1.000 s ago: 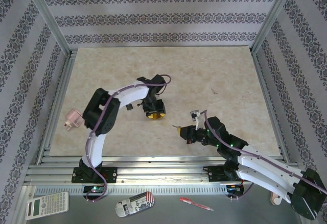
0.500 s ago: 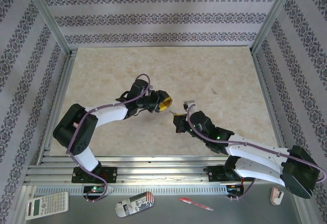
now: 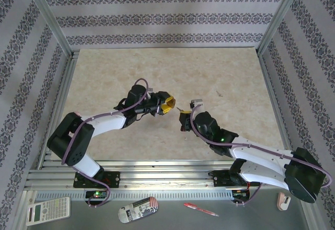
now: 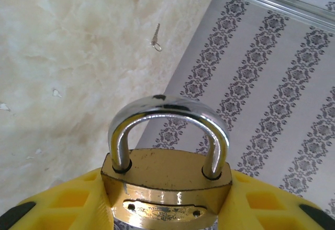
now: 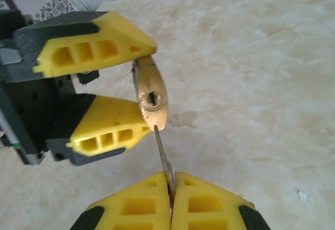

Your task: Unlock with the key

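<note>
The left tool [image 5: 144,83] has its yellow fingers part way open and squeezed on a shiny brass padlock with a curved silver hoop [image 4: 166,188]. One finger is on each narrow edge. In the left wrist view the hoop points to 12 o'clock. The bottom of the padlock is cut off by the picture edge.

The right tool [image 5: 171,180] is closed tight on a tiny, thin silvery metal key [image 5: 161,149]. The key's head is hidden between the two yellow fingers, so you see just its thin blade. In the right wrist view the blade points to about 11 o'clock. Its tip is at the edge of the padlock's end face, at 6 o'clock from the keyhole. The tip is not in the hole. You cannot tell if it touches the brass.

From the top, the two tools meet near the middle of the pale, marble-look bench [image 3: 104,78], and the left tool is at 10 o'clock from the right one. The key is small but can be made out there.

A small silvery bit [image 4: 156,37] lies alone on the bench, well apart from the tools. It is too tiny to name.
</note>
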{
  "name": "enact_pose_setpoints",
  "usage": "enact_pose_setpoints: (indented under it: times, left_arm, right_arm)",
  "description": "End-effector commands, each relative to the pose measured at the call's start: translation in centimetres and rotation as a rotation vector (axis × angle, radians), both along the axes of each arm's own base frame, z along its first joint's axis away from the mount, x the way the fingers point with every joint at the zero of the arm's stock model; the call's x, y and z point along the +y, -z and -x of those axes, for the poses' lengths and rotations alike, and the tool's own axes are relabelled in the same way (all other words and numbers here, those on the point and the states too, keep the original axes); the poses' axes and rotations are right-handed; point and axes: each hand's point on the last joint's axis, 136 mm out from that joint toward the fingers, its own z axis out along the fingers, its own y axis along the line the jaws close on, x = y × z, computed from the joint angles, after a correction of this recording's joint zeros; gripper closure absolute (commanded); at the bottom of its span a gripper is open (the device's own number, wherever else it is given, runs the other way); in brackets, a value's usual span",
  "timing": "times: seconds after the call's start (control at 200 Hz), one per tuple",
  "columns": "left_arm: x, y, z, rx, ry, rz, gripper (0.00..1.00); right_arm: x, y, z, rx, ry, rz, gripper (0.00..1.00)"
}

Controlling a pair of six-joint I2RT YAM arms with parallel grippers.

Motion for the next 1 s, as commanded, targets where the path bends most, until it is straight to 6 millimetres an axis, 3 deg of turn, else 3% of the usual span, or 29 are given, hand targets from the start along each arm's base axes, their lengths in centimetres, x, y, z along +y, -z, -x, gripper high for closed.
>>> enact_pose_setpoints:
  times: [0.0,0.29,0.994]
  left_arm:
    - [-0.3,-3.6,0.1,-0.091,0.005,0.087,1.0]
    - [-0.2,-3.2,0.5,-0.086,0.016,0.073,1.0]
    - [-0.8,-1.9,1.9,-0.049,0.08,0.025,1.0]
  right_arm:
    - [0.6,-1.5,-0.6,-0.042,-0.019,-0.035,1.0]
    - [1.7,-1.7,-0.7,-0.033,-0.059,-0.046,1.0]
    - [1.8,-1.5,-1.3,-0.041,-0.053,-0.026,1.0]
